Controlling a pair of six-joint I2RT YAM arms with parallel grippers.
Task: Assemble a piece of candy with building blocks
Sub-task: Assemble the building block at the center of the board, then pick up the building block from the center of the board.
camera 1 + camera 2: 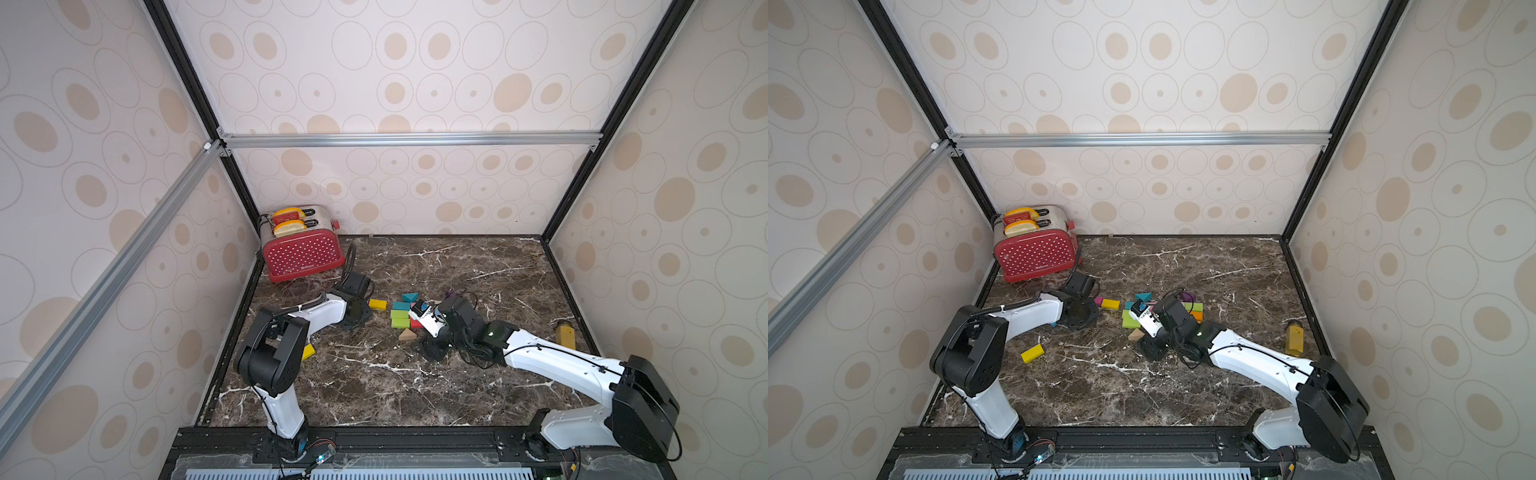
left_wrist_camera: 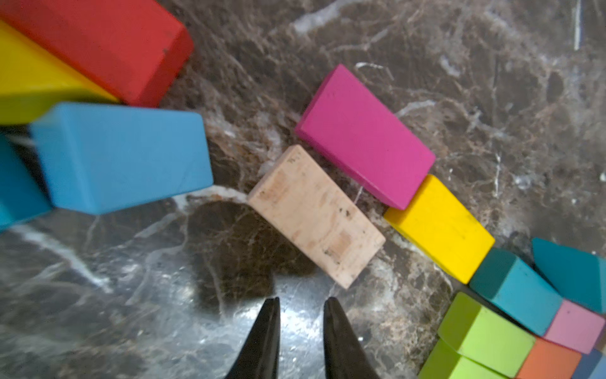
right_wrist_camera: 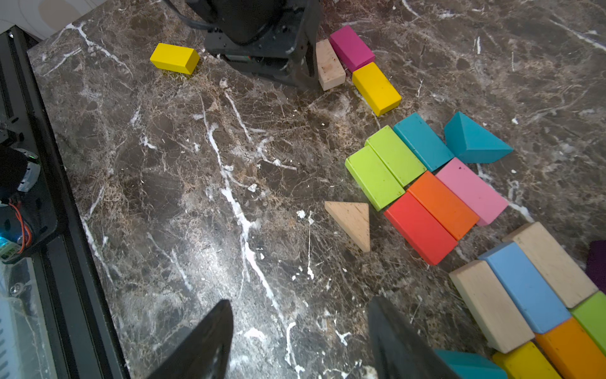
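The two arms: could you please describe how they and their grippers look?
The left arm and right arm have white links, bulky black joint housings and thin black cables. The left gripper and right gripper have black, tapered fingers.

Twenty-odd blocks (image 3: 442, 205) (one toaster (image 1: 303, 253), one bottle (image 1: 565, 334))

The dark marble surface (image 1: 395, 395) bears building blocks (image 3: 423, 183) clustered ahead of the right end effector (image 3: 300, 300) and just ahead of the left end effector (image 2: 301, 302). A lone yellow brick (image 1: 1032, 353) lies behind the left one, a red toaster (image 1: 303, 257) well beyond it, and a mustard bottle (image 1: 566, 336) well off to the right one's side.
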